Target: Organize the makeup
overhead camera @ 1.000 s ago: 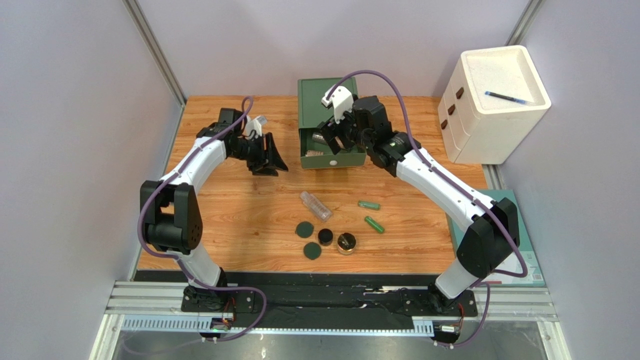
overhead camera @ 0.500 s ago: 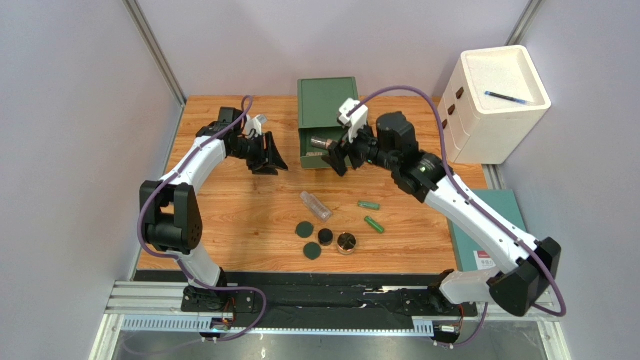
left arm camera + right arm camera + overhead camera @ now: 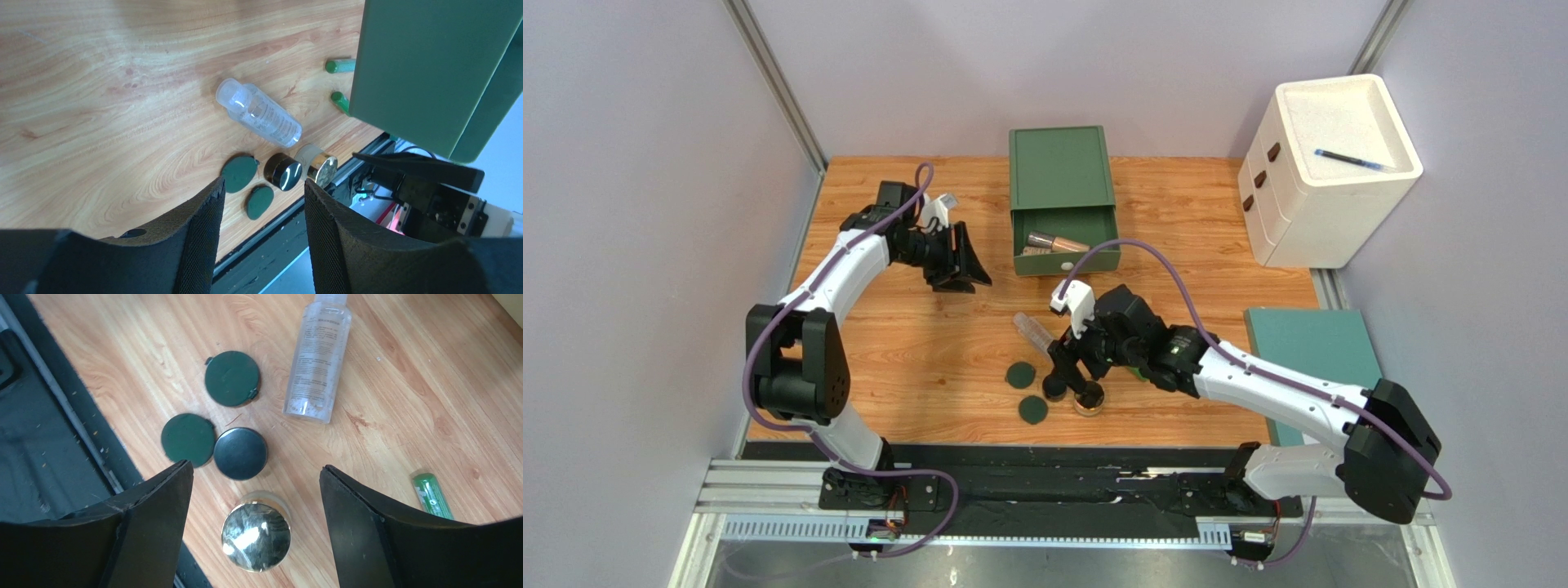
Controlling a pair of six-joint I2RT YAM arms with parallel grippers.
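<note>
Right gripper (image 3: 1071, 375) (image 3: 255, 470) is hanging over the near-edge cluster with jaws spread wide and nothing between them. In the right wrist view its black fingers (image 3: 153, 527) are framing the round black jar (image 3: 240, 453) and the gold-rimmed round compact (image 3: 255, 536). Left gripper (image 3: 960, 262) (image 3: 264, 185) is sitting raised at the far left of the wooden table (image 3: 891, 355), jaws parted and empty, well apart from all the makeup. The compact (image 3: 1091, 401) is lying just beside the jar and very near the table's front edge, next to the black rail. Two dark green round discs are lying flat left of the jar. The nearer disc (image 3: 188, 439) (image 3: 1033, 409) is touching the jar's rim, and the farther disc (image 3: 232, 378) (image 3: 1020, 374) is lying apart from both. The clear plastic bottle (image 3: 317, 361) (image 3: 1028, 328) is lying on its side just beyond the cluster. One small green tube (image 3: 433, 496) is showing to the right in the right wrist view. The left wrist view is catching two green tube ends (image 3: 339, 65) (image 3: 339, 101) beside the green drawer box (image 3: 430, 67). That box (image 3: 1060, 165) is sitting at the far edge with its drawer pulled out and a beige tube (image 3: 1057, 241) lying inside. Bare wood is stretching left of the discs and between the bottle and the drawer front. A white drawer cabinet (image 3: 1326, 172) carrying a blue pen (image 3: 1347, 158) is standing at the far right edge.
</note>
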